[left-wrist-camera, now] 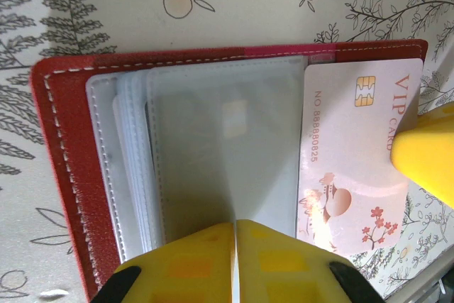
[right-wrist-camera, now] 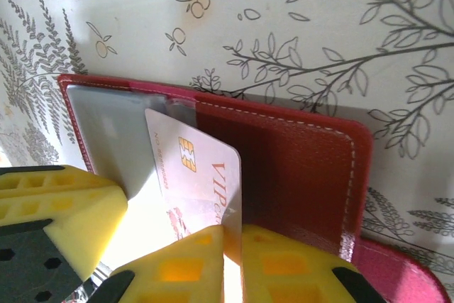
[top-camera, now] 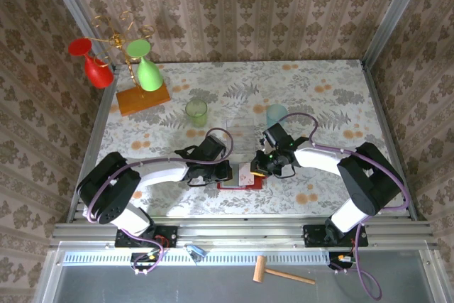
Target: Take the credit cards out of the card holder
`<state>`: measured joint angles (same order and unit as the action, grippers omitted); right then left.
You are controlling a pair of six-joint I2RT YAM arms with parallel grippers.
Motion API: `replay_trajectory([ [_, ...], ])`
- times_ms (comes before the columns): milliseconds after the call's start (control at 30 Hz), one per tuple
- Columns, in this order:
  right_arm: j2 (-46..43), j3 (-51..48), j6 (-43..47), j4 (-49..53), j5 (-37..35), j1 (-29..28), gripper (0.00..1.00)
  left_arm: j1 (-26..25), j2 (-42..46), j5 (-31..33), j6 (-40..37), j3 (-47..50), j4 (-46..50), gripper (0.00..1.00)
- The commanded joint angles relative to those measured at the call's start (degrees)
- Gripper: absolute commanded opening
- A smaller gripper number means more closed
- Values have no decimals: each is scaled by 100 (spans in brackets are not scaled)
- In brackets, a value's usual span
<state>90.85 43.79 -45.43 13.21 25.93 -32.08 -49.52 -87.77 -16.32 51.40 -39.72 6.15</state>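
Observation:
The card holder (top-camera: 228, 185) is a red wallet lying open on the table near the front edge. Its greyish clear pockets (left-wrist-camera: 220, 140) fan out over the red leather (left-wrist-camera: 60, 168). My left gripper (left-wrist-camera: 235, 228) is shut on the edge of a clear pocket sheet. A pale pink-white credit card (right-wrist-camera: 198, 175) printed "VIP" stands tilted and partly out of the holder (right-wrist-camera: 298, 168). My right gripper (right-wrist-camera: 233, 235) is shut on its lower corner. In the left wrist view the same card (left-wrist-camera: 355, 161) lies right of the pockets. From above, the left gripper (top-camera: 225, 170) and right gripper (top-camera: 259, 168) meet over the holder.
A green cup (top-camera: 196, 112) and a pale blue cup (top-camera: 277, 113) stand behind the grippers, with a clear plastic box (top-camera: 241, 127) between them. An orange wooden base (top-camera: 144, 98) with a rack of red and green glasses sits at the back left. The table's front rail is close in front of the holder.

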Motion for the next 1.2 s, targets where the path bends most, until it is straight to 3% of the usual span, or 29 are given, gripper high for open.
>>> replay_trajectory([
  [0, -119, 110, 301, 579, -201, 43, 11, -2, 14, 44, 46, 123, 185, 11],
  [600, -155, 84, -145, -28, 257, -53, 14, 19, 135, 41, 98, 200, 88, 11],
  [1167, -255, 38, -312, 39, 316, -181, 16, 51, 256, 41, 90, 211, 114, 11],
])
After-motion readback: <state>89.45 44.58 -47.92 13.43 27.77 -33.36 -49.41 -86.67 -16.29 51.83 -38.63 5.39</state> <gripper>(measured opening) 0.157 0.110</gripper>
